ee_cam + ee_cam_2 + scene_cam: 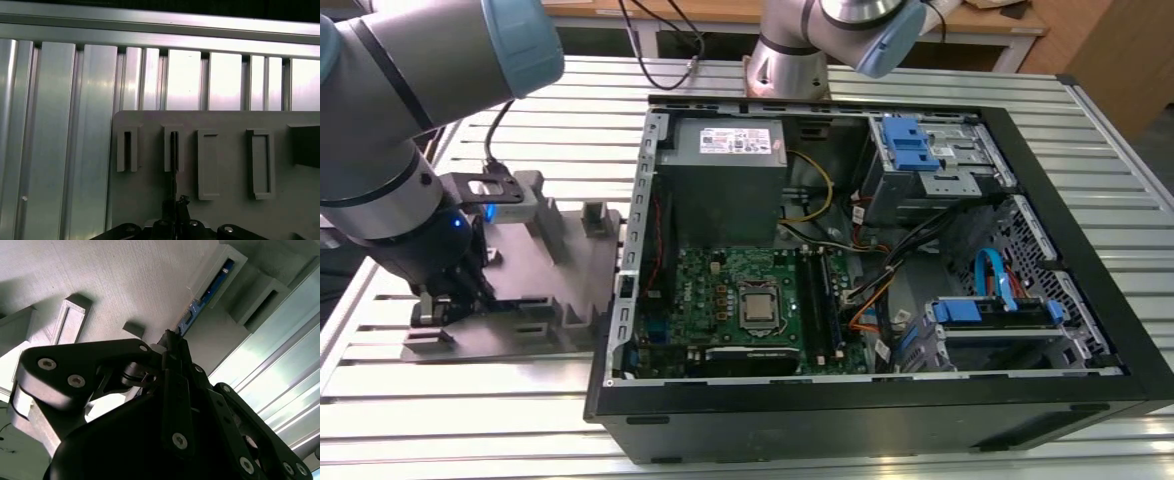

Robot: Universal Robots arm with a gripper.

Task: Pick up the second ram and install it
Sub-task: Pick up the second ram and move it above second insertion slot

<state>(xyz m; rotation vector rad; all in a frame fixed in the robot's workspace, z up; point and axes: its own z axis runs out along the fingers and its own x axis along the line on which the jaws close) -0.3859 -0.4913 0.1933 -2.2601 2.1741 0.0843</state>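
Note:
The second ram [202, 297] is a thin dark stick seen edge-on, standing in a slot of the grey fixture plate [125, 285]. In the first wrist view the ram [173, 155] runs as a narrow line from its holder down to my gripper [175, 204]. In the second wrist view my gripper [172, 342] has its black fingers drawn together on the near end of the stick. In the exterior view my gripper [438, 305] is low over the fixture plate [534, 300], at the exterior view's left of the open computer case [1067, 250]. The motherboard [720, 290] lies inside the case, with long slots [817, 300] beside the processor.
Upright posts and holders [260, 162] rise from the fixture plate near the gripper. A second robot arm's base [787, 60] stands behind the case. Cables, drive bays [921, 150] and a power supply [727, 150] crowd the case. The slatted aluminium table [454, 400] carries everything.

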